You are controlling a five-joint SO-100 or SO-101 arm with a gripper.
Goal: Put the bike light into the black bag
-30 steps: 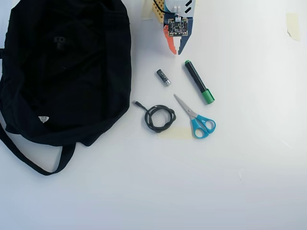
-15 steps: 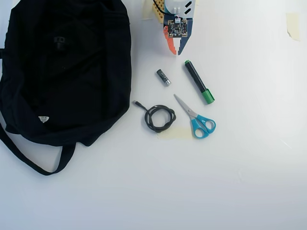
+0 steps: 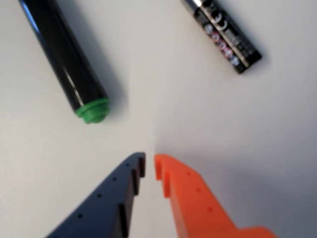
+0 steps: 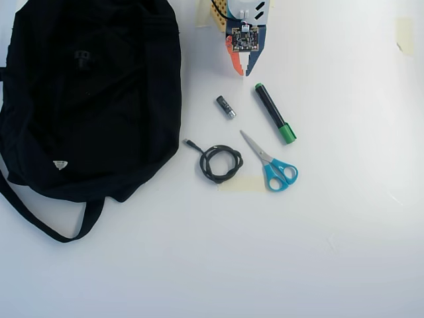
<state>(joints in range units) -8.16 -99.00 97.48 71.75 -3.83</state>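
Observation:
The black bag point(image 4: 119, 132) fills the left of the overhead view, its strap looping toward the bottom left. A small dark chunky shape, the bike light point(image 4: 81, 58), lies on the bag's fabric near its upper left and is hard to make out against the black. My gripper point(image 4: 242, 71) sits at the top centre, well right of the bag, pointing down the picture. In the wrist view its blue and orange fingers nearly touch, so my gripper point(image 3: 149, 163) is shut on nothing and hangs over bare table.
A battery point(image 4: 225, 106) point(image 3: 225, 32) and a green-capped black marker point(image 4: 275, 114) point(image 3: 67, 64) lie just below the gripper. Further down are a coiled black cable point(image 4: 220, 163) and blue-handled scissors point(image 4: 271, 162). Tape scraps sit at the top right.
The gripper has stayed in practically the same place and its fingers are about as close together as before. Nothing on the table has moved.

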